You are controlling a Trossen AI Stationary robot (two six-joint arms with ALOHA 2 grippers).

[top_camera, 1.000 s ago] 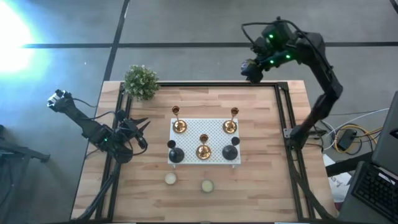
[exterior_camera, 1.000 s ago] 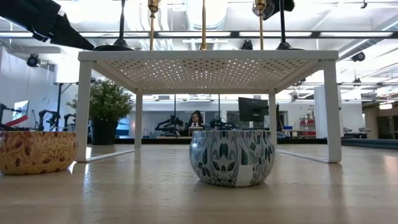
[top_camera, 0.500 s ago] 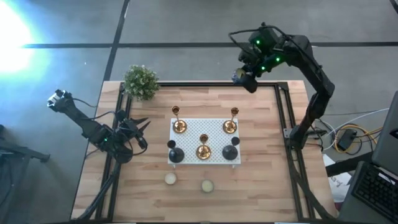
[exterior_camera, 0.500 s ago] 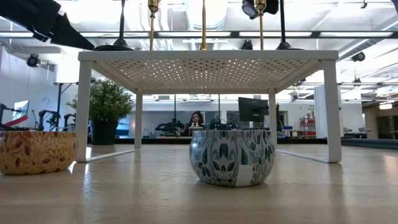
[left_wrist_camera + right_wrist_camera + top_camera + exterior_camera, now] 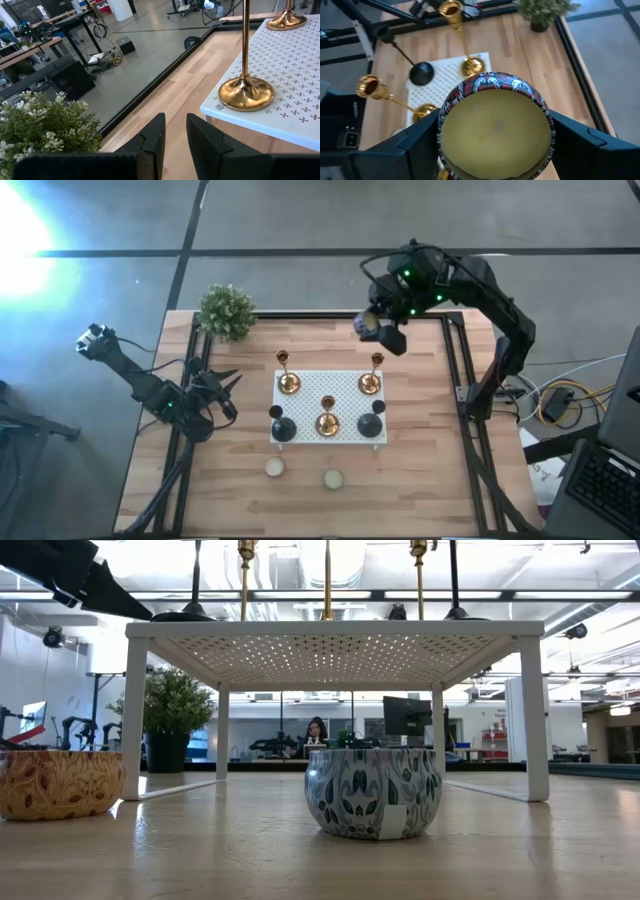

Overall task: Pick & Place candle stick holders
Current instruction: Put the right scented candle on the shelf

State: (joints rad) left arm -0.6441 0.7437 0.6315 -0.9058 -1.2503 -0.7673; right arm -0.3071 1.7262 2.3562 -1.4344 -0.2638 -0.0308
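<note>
Three brass candle stick holders stood on the white perforated stand in the middle of the table, with two black holders at its front corners. The right gripper hovered above the far right part of the table, its fingers clamped on a round patterned candle tin. The left gripper waited at the left edge near the small plant, its fingers a little apart and holding nothing. Two more candle tins lay on the wood in front of the stand. I think the step was to bring this tin to a brass holder; to do it well, the arm should come down straight and slowly, keeping clear of the slim stems, because a light touch could tip them.
</note>
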